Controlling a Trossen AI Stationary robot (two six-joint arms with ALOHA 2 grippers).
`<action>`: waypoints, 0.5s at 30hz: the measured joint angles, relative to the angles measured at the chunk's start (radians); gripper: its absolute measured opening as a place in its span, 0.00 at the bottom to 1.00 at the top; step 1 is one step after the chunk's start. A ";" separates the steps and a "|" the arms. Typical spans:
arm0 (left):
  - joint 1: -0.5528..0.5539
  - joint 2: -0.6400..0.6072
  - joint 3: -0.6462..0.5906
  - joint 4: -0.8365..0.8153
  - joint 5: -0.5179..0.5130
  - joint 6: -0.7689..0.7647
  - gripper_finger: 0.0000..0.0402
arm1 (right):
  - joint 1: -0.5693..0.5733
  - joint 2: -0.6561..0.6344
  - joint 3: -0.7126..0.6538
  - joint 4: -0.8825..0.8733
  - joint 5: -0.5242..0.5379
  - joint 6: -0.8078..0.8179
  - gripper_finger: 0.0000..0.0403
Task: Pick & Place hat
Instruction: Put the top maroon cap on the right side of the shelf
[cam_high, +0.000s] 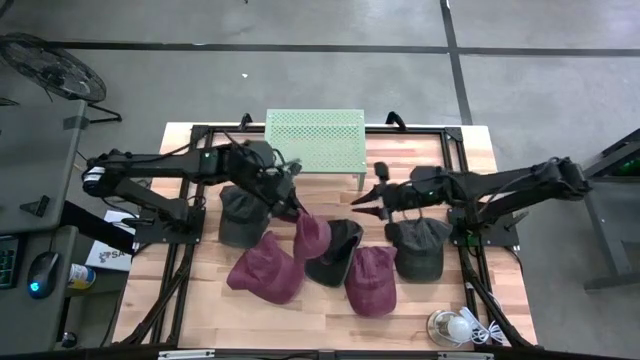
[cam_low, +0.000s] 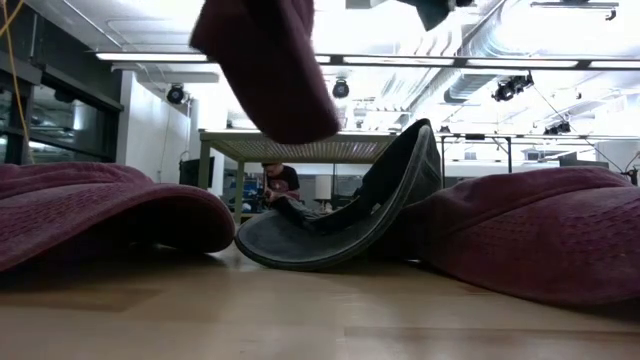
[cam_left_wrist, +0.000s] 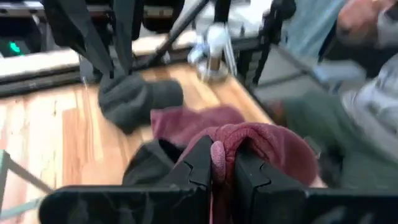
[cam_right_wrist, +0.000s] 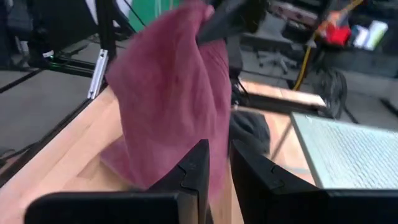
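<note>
We see the maroon hat (cam_high: 311, 236) pinched at its edge between the two fingers of the left gripper (cam_high: 297, 211), hanging below them just in front of the green rack (cam_high: 314, 141) and clear of the table (cam_high: 205, 290). In the left wrist view the hat's (cam_left_wrist: 261, 146) rim is squeezed in the narrow slit between the dark fingers (cam_left_wrist: 198, 163), which are closed tight on the fabric. It is soft, rumpled cloth, drooping in a loose fold; from table height its lower end (cam_low: 270, 60) dangles above the wood without touching it.

Under and beside it, away from the rack, lies a black hat (cam_high: 336, 252) tipped on its side, with more maroon hats (cam_high: 266, 270) on either side of it and dark grey hats (cam_high: 417, 247) farther out.

The right gripper (cam_high: 372, 201) sits just off the rack's right leg, near the hanging hat. Its fingers (cam_right_wrist: 194, 171) stand nearly together with only a thin gap; they seem to hold nothing, though the maroon cloth (cam_right_wrist: 171, 106) fills the view right behind them, so we cannot be sure.
</note>
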 joint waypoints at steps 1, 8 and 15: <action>-0.016 0.006 0.012 -0.025 -0.032 0.024 0.05 | 0.005 0.023 0.000 0.030 0.013 -0.012 0.14; -0.128 0.010 0.027 -0.086 -0.287 0.112 0.05 | 0.015 0.135 -0.001 0.138 0.030 -0.050 0.25; -0.225 0.010 0.027 -0.073 -0.444 0.179 0.05 | 0.015 0.206 0.000 0.269 -0.038 -0.025 0.49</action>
